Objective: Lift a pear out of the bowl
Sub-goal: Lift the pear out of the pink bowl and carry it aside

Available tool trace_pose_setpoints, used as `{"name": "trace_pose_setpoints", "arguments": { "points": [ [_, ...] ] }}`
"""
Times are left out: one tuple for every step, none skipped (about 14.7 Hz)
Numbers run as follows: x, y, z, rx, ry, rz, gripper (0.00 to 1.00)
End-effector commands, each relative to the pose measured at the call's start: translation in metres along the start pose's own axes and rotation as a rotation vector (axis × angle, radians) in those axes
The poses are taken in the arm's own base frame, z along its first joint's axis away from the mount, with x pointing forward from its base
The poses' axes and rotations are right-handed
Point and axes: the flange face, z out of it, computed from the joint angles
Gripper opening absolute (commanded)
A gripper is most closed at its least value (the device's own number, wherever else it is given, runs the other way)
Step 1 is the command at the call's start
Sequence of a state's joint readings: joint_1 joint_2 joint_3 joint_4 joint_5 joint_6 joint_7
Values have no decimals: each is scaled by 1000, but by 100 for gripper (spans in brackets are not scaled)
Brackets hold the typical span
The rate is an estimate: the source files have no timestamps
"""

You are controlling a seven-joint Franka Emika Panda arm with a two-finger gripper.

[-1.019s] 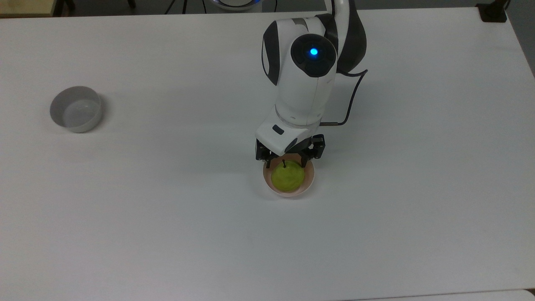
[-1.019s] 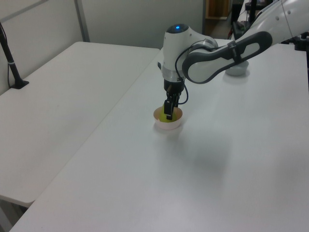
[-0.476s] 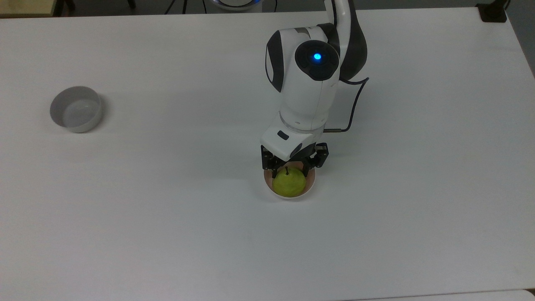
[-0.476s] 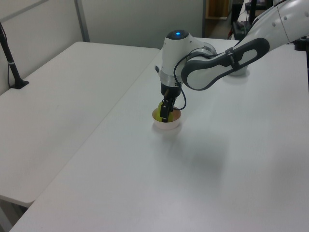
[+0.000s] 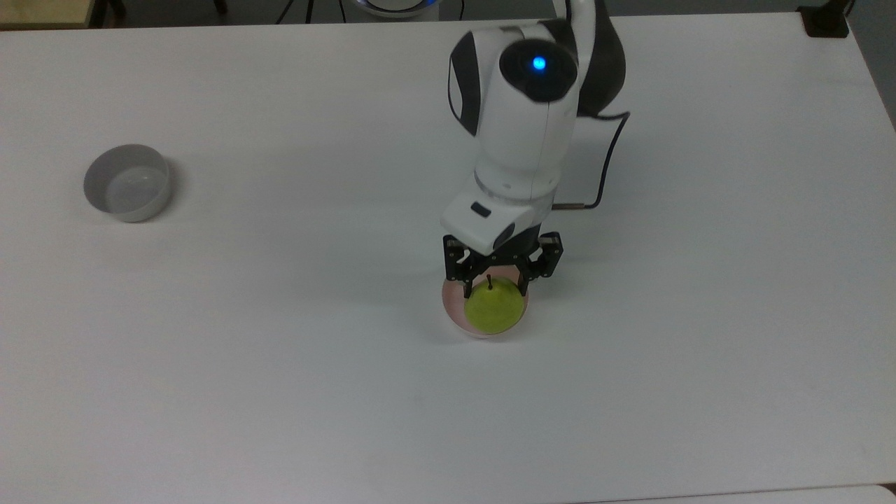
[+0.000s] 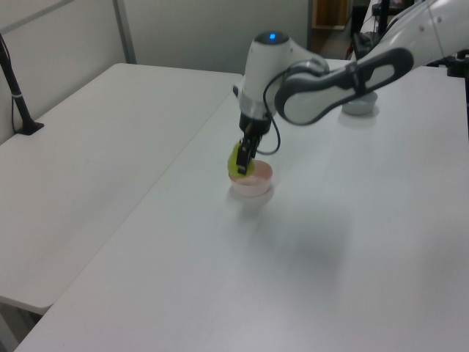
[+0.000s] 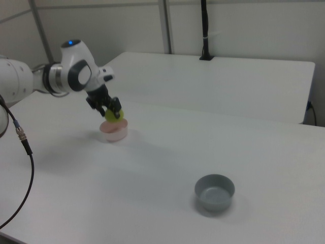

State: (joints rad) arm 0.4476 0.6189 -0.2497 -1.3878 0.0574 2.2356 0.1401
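The yellow-green pear (image 5: 495,309) (image 6: 239,160) (image 7: 114,114) with its short dark stem hangs just above the pale pink bowl (image 5: 453,308) (image 6: 255,178) (image 7: 114,131). My gripper (image 5: 498,285) (image 6: 244,158) (image 7: 108,111) is shut on the pear, one black finger on each side of it. In the right view the fruit is clear of the bowl's rim. The bowl stands on the white table (image 5: 280,350) below the fruit.
A grey bowl (image 5: 127,182) (image 7: 214,192) stands far off at the top view's left. A black cable (image 5: 603,175) trails from the wrist. A second white table (image 6: 95,132) adjoins on the left view's left, and a black post base (image 5: 826,21) sits at a far corner.
My gripper has closed on the pear and risen, lifting the fruit out of the pink bowl. The bowl stays on the table.
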Motion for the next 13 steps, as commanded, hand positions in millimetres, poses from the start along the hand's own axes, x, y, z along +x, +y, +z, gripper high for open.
{"name": "trace_pose_setpoints", "arguments": {
  "points": [
    [-4, 22, -79, 26, 21, 40, 21],
    [-5, 39, -95, 29, 31, 59, 21],
    [-6, 53, -101, 28, 34, 78, 21],
    [-6, 68, -104, 25, 38, 95, 21],
    [-5, 90, -103, 15, 32, 124, 21],
    [-4, 112, -103, 5, 34, 140, 21],
    [-4, 135, -102, -7, 34, 152, 21],
    [-4, 155, -101, -17, 32, 154, 21],
    [-6, 172, -98, -25, 26, 154, 21],
    [-7, 184, -94, -31, 19, 156, 21],
    [-11, 194, -78, -38, -6, 162, 21],
    [-13, 195, -59, -45, -34, 162, 21],
    [-15, 196, -47, -54, -51, 159, 21]
  ]
}}
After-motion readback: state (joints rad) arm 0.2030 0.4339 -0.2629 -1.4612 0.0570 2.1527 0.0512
